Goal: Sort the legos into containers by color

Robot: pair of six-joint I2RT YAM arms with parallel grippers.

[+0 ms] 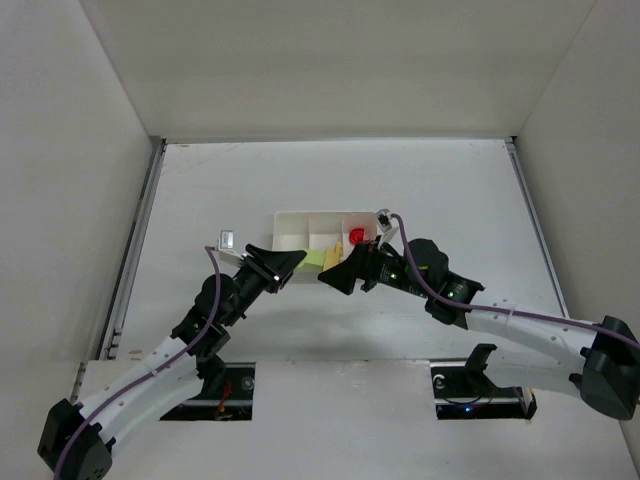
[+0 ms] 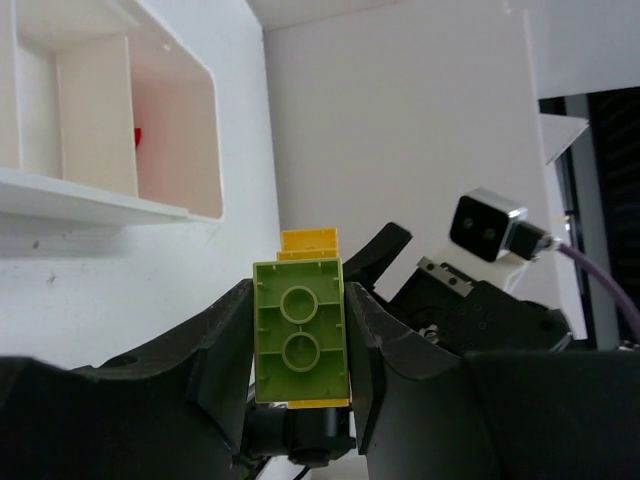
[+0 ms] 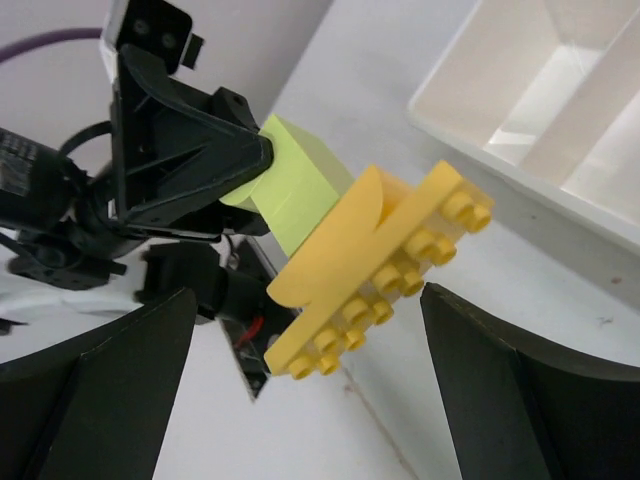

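Note:
A light green lego is clamped between the fingers of my left gripper, with a yellow lego stuck to its far side. In the right wrist view that yellow lego is a flat studded piece joined to the green lego. It hangs between the wide-open fingers of my right gripper, which do not touch it. From above, both grippers meet just in front of the white tray. A red lego lies in the tray's right container.
The tray's near wall is close to the left fingers, up and to the left. The right arm's wrist camera faces the left gripper at close range. White walls enclose the table on three sides.

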